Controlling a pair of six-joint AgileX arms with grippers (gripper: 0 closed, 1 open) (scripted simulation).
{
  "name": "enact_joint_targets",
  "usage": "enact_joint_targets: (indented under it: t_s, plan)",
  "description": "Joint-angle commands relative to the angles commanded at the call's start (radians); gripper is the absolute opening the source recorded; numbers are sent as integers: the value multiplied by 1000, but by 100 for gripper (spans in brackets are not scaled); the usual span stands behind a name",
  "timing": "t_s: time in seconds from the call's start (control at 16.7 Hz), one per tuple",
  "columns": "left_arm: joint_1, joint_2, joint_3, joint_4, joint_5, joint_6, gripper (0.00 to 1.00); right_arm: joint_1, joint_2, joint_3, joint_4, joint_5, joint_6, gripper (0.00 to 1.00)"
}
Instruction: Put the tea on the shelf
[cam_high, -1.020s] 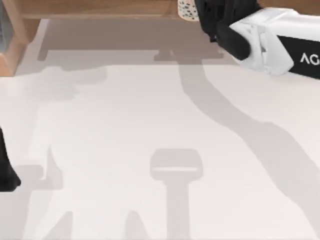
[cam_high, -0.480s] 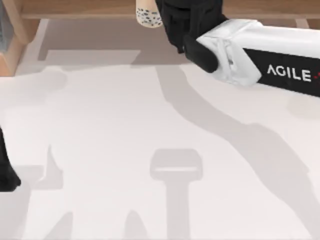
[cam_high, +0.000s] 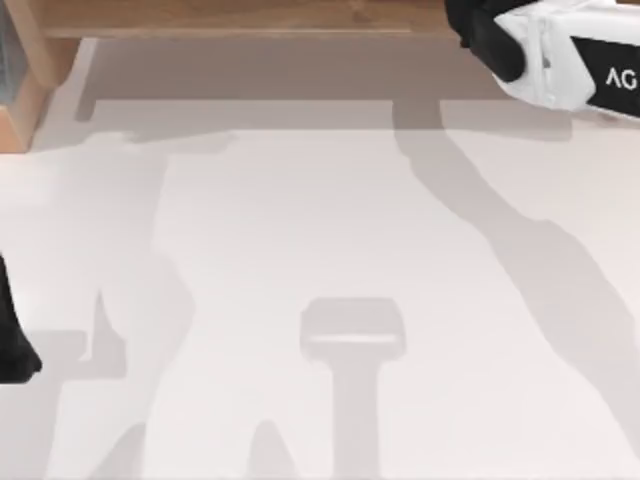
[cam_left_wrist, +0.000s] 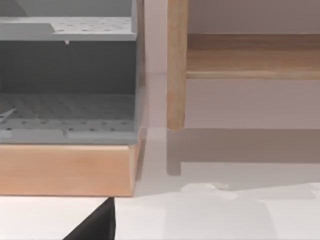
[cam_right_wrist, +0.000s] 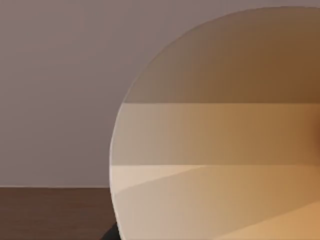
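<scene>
The white surface (cam_high: 300, 230) runs up to the wooden shelf (cam_high: 220, 15), whose long board lies along its far edge with an upright post (cam_left_wrist: 176, 65) near the left end and a grey perforated rack (cam_left_wrist: 65, 100) on a wooden base just beside that post. The right arm (cam_high: 565, 60) reaches in toward the right part of the shelf board, its black right gripper (cam_high: 472, 22) up against the board's front edge. The left arm (cam_high: 10, 350) sits parked well apart from the shelf at the near left, so the right arm is plainly the nearer one and the one at work. The tea (cam_right_wrist: 215, 150) looms very close in the right wrist view as a rounded beige-orange wall with a brown board behind it, so it lies directly ahead of that gripper, at the shelf. Whether the cup is upright or resting on the board cannot be told, and neither can the state of either arm's grip. My judgement is that the coming move depends on the cup standing squarely on the board before any release
</scene>
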Motion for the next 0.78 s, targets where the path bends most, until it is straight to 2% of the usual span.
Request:
enact_joint_targets:
  t_s: [0.18, 0.78]
  plan:
    - [0, 0, 0, 0, 0, 0, 100, 0, 0, 0, 0, 0, 0, 0]
    - [0, 0, 0, 0, 0, 0, 100, 0, 0, 0, 0, 0, 0, 75]
